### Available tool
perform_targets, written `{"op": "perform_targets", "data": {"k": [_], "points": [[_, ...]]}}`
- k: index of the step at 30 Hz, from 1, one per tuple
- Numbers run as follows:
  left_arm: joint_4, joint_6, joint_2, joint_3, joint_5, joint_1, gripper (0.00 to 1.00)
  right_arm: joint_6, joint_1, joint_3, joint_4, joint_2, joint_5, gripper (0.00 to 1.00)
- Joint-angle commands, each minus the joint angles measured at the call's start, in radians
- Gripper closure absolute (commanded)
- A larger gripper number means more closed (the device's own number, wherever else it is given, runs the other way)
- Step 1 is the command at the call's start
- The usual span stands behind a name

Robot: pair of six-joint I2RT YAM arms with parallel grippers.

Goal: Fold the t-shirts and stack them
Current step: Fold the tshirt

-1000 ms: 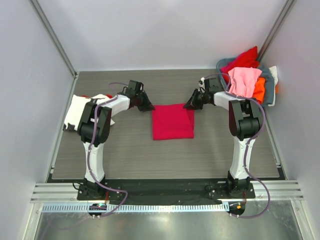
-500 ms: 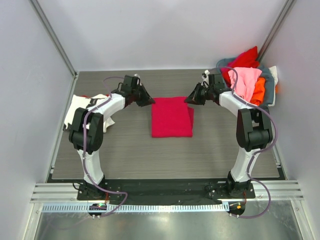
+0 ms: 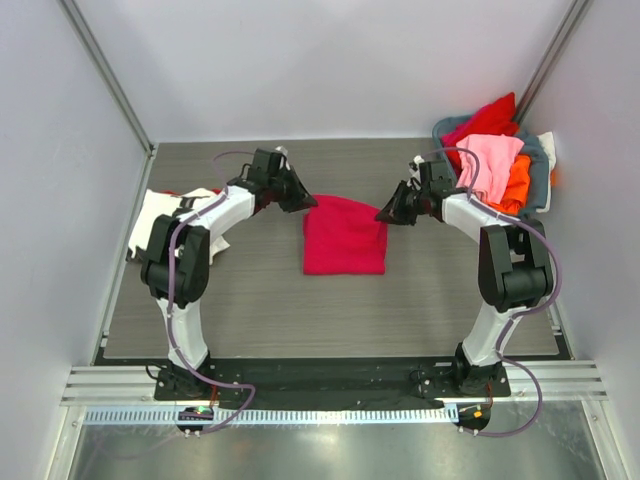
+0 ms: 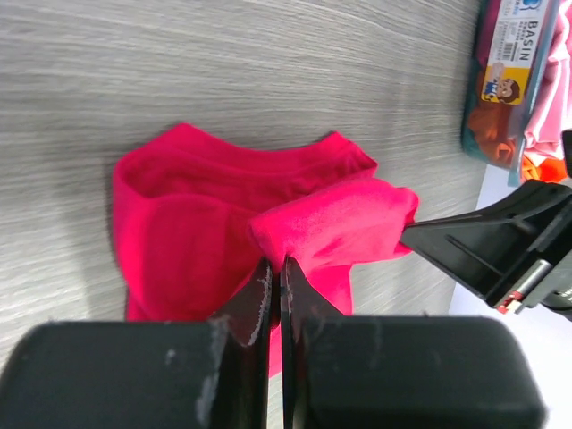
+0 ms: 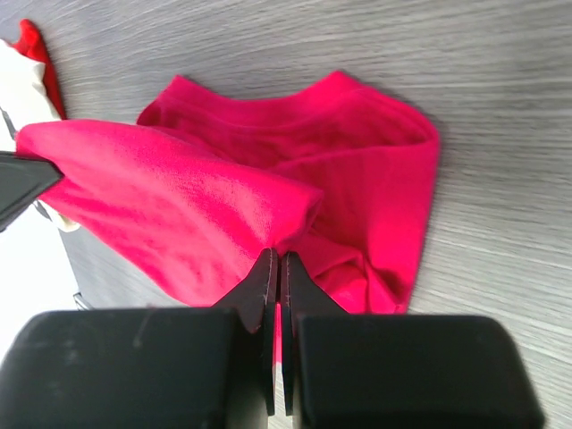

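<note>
A crimson-magenta t-shirt [image 3: 344,238] lies partly folded at the table's middle. My left gripper [image 3: 303,203] is shut on its far left corner and my right gripper [image 3: 384,214] is shut on its far right corner; both hold the far edge lifted above the cloth below. In the left wrist view [image 4: 322,223] the raised fold hangs between my gripper [image 4: 275,264] and the other gripper's finger. In the right wrist view the shirt [image 5: 268,206] is pinched by my gripper [image 5: 277,257]. A white t-shirt with black and red markings [image 3: 160,222] lies at the left edge.
A grey-blue basket [image 3: 541,165] at the far right holds red, pink [image 3: 488,160] and orange shirts. The enclosure walls stand close on the left, right and back. Bare grey table [image 3: 330,310] lies in front of the shirt.
Both grippers have lifted the shirt's far edge, so the flat far edge now bulges up in a fold.
</note>
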Motion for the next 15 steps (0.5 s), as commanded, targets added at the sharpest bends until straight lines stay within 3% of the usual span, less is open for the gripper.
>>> {"op": "perform_targets", "data": {"k": [1, 15], "points": [[0.019, 0.004, 0.018, 0.061, 0.03, -0.002, 1.0, -0.014, -0.018, -0.007, -0.002, -0.073, 0.02, 0.99], [0.017, -0.007, -0.098, -0.023, 0.042, -0.004, 1.0, -0.019, -0.024, 0.005, -0.083, -0.214, 0.034, 0.99]]}}
